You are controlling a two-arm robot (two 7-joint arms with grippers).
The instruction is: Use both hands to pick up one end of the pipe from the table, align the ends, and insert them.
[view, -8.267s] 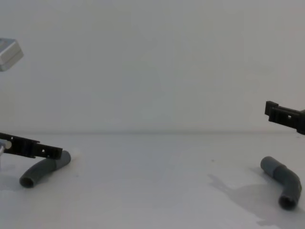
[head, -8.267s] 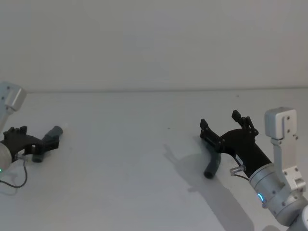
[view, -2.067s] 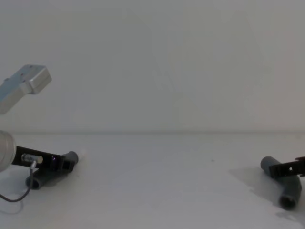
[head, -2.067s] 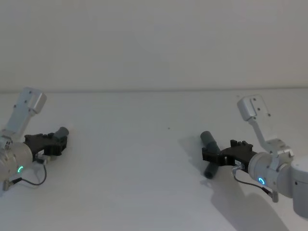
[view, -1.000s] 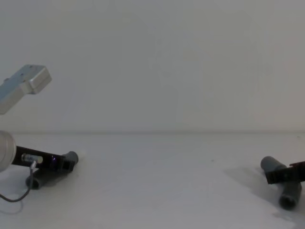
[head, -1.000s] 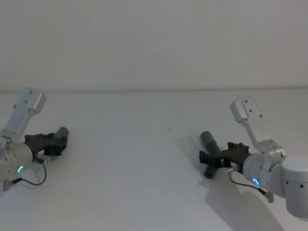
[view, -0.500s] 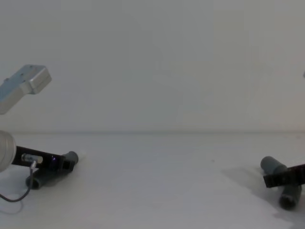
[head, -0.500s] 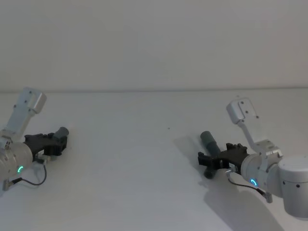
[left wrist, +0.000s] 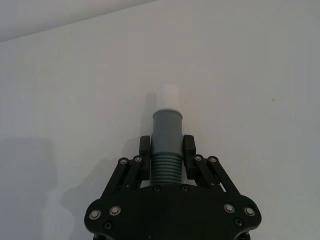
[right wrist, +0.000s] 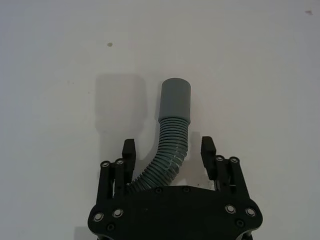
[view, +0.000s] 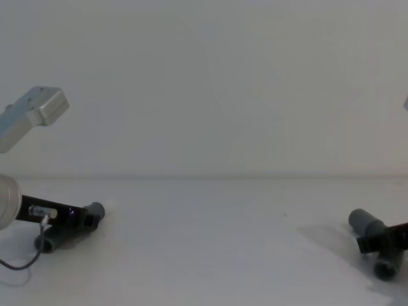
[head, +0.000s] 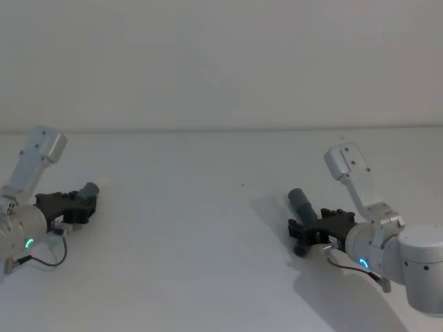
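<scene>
your left gripper (left wrist: pixel 166 149) low at left side of table (head: pixel 180 228), clamped on ribbed part of white-tip pipe piece (left wrist: pixel 166 131). white tip (left wrist: pixel 168 95) sticks out past fingers. your right gripper (right wrist: pixel 168 147) low at right side, fingers apart, one each side of socket pipe piece (right wrist: pixel 173 132), not touching it. that piece lies on table.

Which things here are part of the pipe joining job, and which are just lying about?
Part of the job: left gripper, shut on the white-tipped pipe piece; right gripper, open around the socket-ended pipe piece; the table under them.
Just there: a small dark speck on the table; the wall behind.
</scene>
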